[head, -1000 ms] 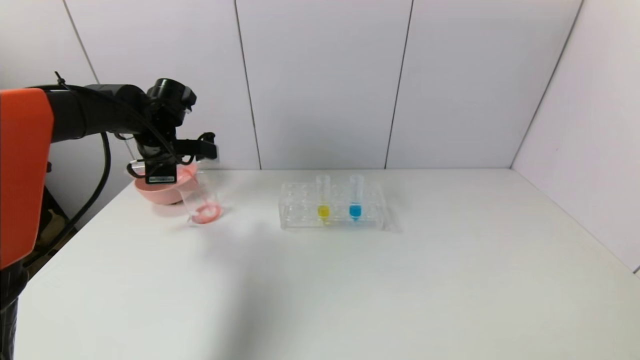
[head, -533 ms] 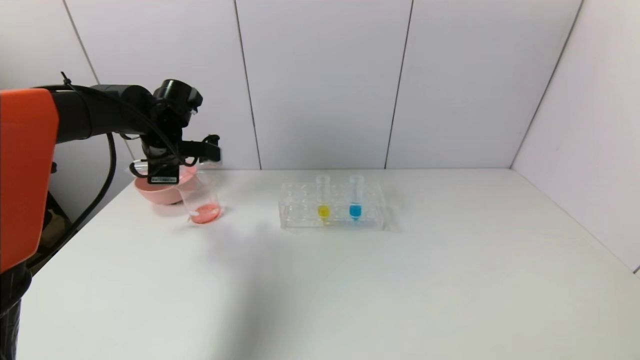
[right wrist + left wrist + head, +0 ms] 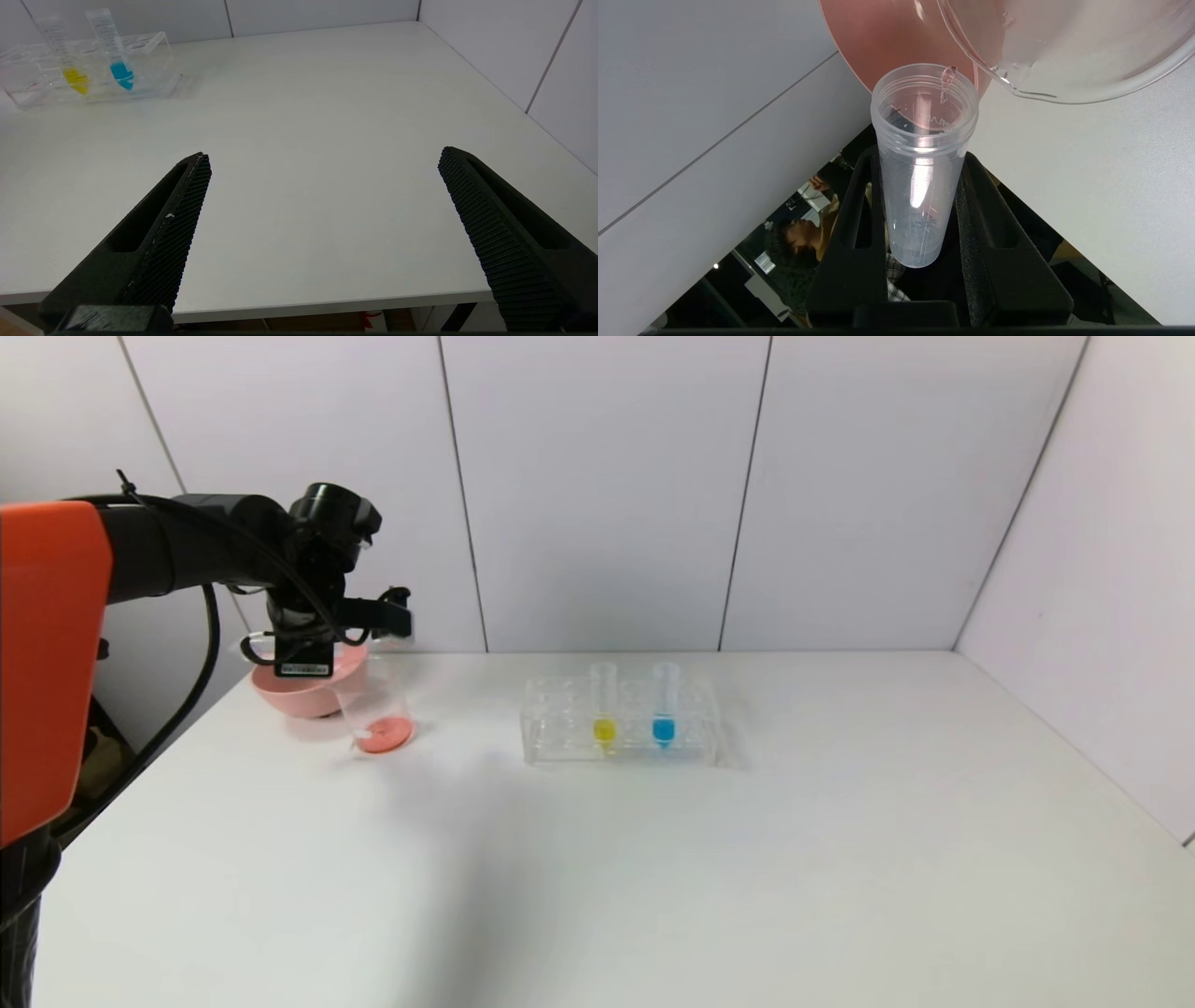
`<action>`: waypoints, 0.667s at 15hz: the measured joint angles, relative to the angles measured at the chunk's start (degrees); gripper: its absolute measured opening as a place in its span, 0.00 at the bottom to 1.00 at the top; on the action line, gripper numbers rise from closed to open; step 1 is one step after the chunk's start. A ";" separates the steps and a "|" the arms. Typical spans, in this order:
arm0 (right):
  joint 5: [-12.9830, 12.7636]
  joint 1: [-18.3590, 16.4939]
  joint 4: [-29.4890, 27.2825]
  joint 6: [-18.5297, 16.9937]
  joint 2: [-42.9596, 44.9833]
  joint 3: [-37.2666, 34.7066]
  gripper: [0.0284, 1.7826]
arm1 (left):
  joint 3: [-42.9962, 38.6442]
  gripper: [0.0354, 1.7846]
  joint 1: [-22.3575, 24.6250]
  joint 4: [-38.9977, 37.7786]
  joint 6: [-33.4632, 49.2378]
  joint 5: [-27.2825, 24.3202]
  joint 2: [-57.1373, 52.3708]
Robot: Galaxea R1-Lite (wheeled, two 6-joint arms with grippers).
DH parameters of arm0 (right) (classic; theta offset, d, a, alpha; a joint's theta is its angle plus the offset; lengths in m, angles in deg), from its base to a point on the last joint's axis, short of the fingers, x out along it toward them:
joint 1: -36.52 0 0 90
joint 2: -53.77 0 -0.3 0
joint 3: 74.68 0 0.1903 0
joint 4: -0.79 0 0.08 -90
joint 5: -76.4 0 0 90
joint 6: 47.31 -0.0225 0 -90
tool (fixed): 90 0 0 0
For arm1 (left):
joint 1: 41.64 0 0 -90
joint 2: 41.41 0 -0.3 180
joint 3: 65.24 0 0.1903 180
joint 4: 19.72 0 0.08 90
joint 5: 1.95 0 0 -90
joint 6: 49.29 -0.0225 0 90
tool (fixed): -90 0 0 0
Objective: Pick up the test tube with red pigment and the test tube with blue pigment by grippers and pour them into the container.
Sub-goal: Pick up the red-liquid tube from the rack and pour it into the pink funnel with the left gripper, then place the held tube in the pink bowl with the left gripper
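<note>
My left gripper (image 3: 385, 619) is shut on the test tube with red pigment (image 3: 920, 163) and holds it tipped, its open mouth at the rim of the container (image 3: 376, 707). The tube looks drained, with a red drop at its lip. The container, a clear beaker, also shows in the left wrist view (image 3: 1064, 60) and holds red liquid at its bottom. The test tube with blue pigment (image 3: 664, 707) stands upright in the clear rack (image 3: 546, 747); it also shows in the right wrist view (image 3: 115, 51). My right gripper (image 3: 322, 161) is open and empty above the table's near edge.
A pink bowl (image 3: 303, 695) sits just behind the beaker at the table's left edge. A tube with yellow liquid (image 3: 604, 707) stands in the rack beside the blue one. Walls close off the table at the back and on the right.
My left gripper has shifted slightly to the right over the beaker, still holding the tube. The red liquid in the beaker has settled. The rack and its tubes have not moved.
</note>
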 joint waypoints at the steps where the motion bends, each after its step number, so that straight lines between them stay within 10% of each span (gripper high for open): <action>1: 0.00 0.00 0.00 0.02 0.00 0.00 1.00 | 0.00 0.24 -0.01 0.00 0.39 -0.82 -0.24; 10: 0.00 0.00 0.00 0.02 0.00 0.00 1.00 | -0.77 0.24 1.93 -5.49 30.03 -26.69 -4.61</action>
